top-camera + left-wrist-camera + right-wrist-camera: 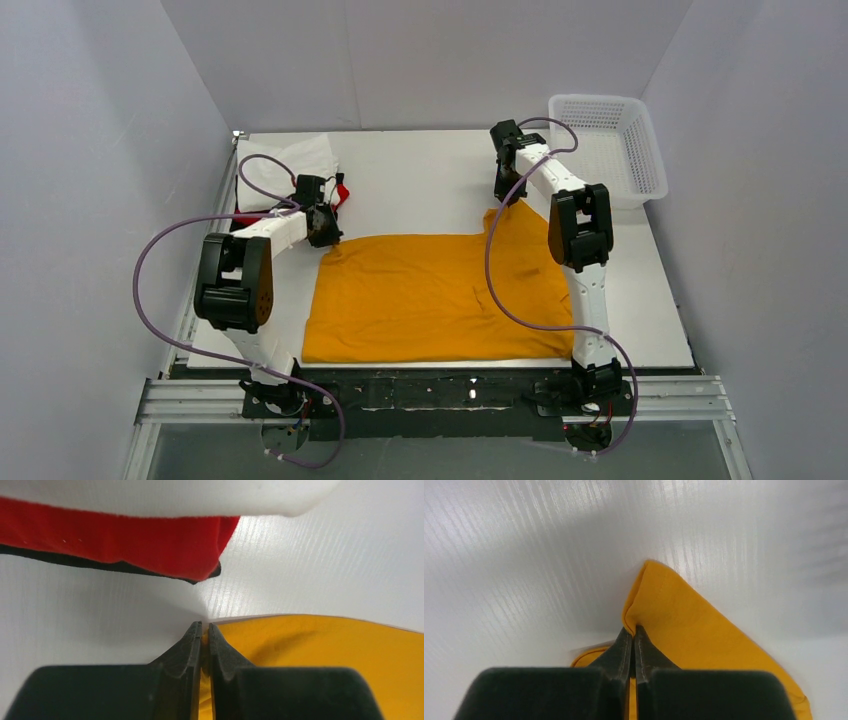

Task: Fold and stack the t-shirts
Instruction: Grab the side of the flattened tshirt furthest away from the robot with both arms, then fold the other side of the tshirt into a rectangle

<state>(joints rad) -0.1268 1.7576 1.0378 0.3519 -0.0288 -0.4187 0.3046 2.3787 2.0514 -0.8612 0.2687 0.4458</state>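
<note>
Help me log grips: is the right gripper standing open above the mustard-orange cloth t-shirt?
No: the right gripper is shut, its jaws pinching a raised corner of the mustard-orange cloth t-shirt.

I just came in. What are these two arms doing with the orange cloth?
The two arms are working on a mustard-orange t-shirt that lies spread on the table. The left gripper is shut on its far left corner, and the right gripper is shut on its far right corner. Both are low at the table. Beside the left gripper sits a stack of folded shirts: white on top, red and black beneath. A white basket stands at the far right.
</note>
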